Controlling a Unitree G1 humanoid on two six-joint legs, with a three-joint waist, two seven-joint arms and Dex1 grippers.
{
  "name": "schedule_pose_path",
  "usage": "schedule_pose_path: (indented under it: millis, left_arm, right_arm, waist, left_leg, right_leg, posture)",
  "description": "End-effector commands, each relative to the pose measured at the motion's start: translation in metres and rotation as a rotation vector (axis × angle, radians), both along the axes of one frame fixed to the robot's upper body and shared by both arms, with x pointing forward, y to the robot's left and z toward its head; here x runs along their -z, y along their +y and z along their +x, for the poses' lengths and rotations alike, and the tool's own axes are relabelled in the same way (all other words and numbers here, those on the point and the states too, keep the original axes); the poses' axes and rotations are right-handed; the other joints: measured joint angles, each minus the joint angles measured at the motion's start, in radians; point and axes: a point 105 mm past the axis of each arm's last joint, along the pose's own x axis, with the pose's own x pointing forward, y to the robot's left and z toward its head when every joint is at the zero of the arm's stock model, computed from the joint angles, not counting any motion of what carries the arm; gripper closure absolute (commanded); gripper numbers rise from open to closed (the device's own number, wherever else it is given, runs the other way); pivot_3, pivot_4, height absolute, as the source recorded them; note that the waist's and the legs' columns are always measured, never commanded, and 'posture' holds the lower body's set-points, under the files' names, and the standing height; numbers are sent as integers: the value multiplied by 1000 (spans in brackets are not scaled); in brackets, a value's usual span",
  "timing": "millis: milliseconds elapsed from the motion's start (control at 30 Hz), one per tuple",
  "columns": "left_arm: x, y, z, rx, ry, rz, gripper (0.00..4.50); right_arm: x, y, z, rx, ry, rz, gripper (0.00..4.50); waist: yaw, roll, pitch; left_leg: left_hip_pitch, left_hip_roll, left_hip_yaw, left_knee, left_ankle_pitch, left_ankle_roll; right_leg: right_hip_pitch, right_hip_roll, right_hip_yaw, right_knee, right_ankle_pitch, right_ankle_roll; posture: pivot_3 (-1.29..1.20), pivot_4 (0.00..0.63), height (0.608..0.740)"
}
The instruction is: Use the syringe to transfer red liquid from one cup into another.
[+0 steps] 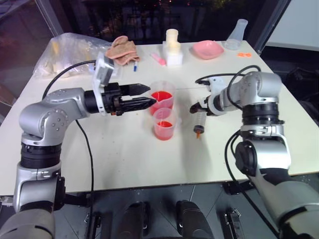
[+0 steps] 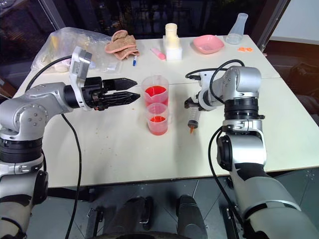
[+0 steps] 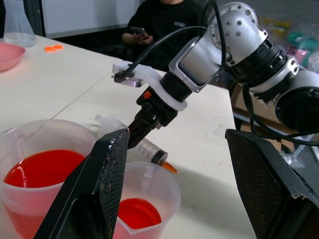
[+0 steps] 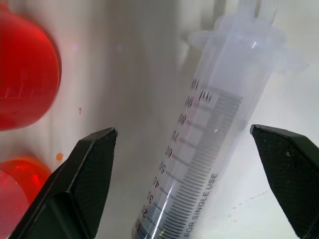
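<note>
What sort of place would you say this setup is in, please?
Probably a lab or robot test room: a pale worktable holds a conical flask, measuring cups of red liquid and a syringe, with dark glass walls behind.

The left gripper (image 1: 144, 97) points level toward frame centre, fingers spread; the right gripper (image 4: 192, 184) angles downward, fingers apart.
</note>
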Motion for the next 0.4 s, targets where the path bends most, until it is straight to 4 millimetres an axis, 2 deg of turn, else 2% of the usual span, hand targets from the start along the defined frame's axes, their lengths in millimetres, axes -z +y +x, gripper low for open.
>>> schedule_pose_path:
  millis: [33, 100, 200, 300, 400]
  left_arm:
    - [-16, 4, -6, 12, -58, -8, 1254]
    - [-16, 8, -5, 7, -56, 7, 1254]
    - [-16, 12, -6, 6, -54, 17, 1254]
    - [-14, 23, -4, -16, -24, 43, 1254]
    - [-9, 28, -5, -13, -15, 86, 1254]
  right_arm:
    - [-33, -9, -3, -51, -128, -6, 94]
    - [-53, -19, -11, -102, -204, -47, 94]
    - [-62, -24, -18, -144, -225, -57, 94]
    - [-93, -33, -42, -266, -284, -48, 94]
    - [-102, -31, -65, -376, -289, -33, 94]
  waist:
    - [2, 0, 0]
    - [4, 0, 0]
    - [2, 0, 0]
    - [0, 1, 2]
    - [1, 1, 2]
  left_leg:
    - [0, 0, 0, 0, 0, 0]
    - [0, 0, 0, 0, 0, 0]
    - [0, 0, 0, 0, -1, 1]
    - [0, 1, 0, 0, -1, 1]
    - [0, 2, 0, 0, -1, 2]
  right_leg:
    - [0, 0, 0, 0, 0, 0]
    - [0, 0, -1, -1, 0, 0]
    - [1, 0, -1, -2, 0, 0]
    - [2, 0, -1, -3, 0, 0]
    - [2, 0, -2, -4, 0, 0]
  posture:
    - [0, 150, 740]
    - [0, 150, 740]
    - [0, 150, 740]
    - [0, 150, 740]
    - [0, 150, 740]
